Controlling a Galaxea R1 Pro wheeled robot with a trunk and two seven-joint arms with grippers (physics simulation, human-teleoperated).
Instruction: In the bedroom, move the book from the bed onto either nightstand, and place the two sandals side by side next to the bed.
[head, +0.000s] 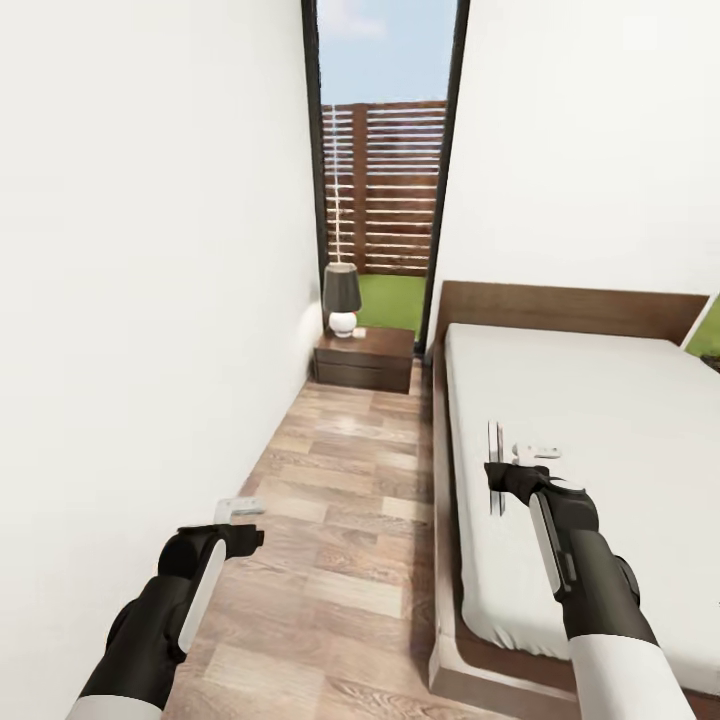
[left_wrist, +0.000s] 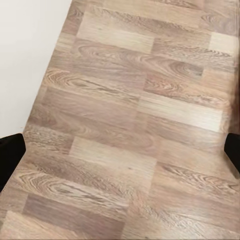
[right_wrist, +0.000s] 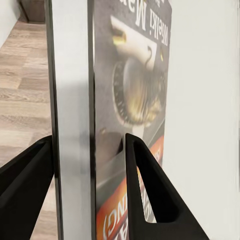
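Black right pincer clamped on book, cover legible at wrist; left pincer apart over floor.

The right tool's two black fingers clamp the thin dark-covered paperback book edge-on, above the white bed.

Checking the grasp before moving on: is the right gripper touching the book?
Touching. In the right wrist view, both fingers of the right gripper press the book between them.
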